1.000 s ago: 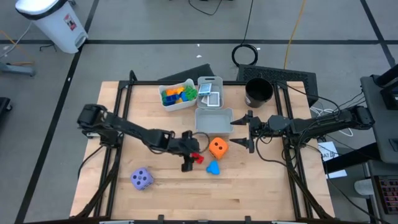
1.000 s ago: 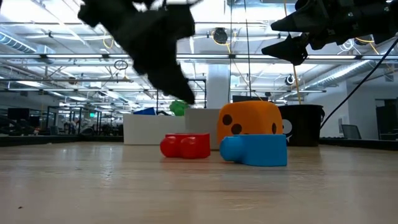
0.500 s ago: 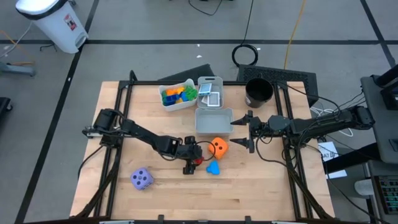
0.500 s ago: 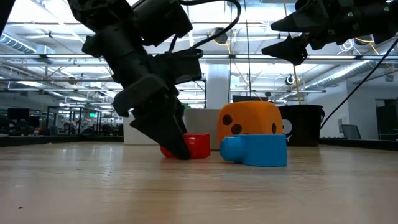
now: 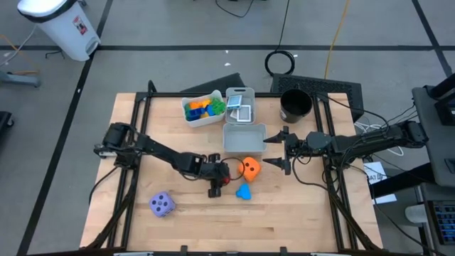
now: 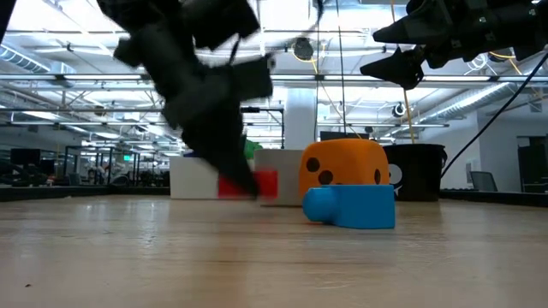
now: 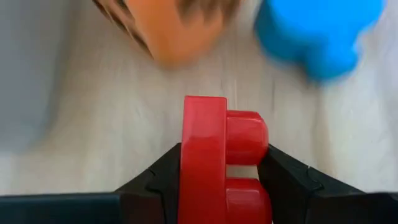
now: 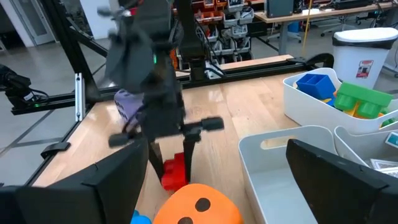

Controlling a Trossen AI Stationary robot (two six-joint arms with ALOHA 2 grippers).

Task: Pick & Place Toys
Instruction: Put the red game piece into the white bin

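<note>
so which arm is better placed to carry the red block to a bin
Left. The left gripper is clamped on the red block, lifted off the table. The right gripper hangs open by the grey bin, holding nothing.

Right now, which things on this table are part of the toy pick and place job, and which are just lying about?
Part of the job:
- red block, clamped in the left gripper
- blue block
- orange die
- purple die
- blocks in the white bin
- cards in the grey bin

Lying about:
- black cup
- empty bin
</note>
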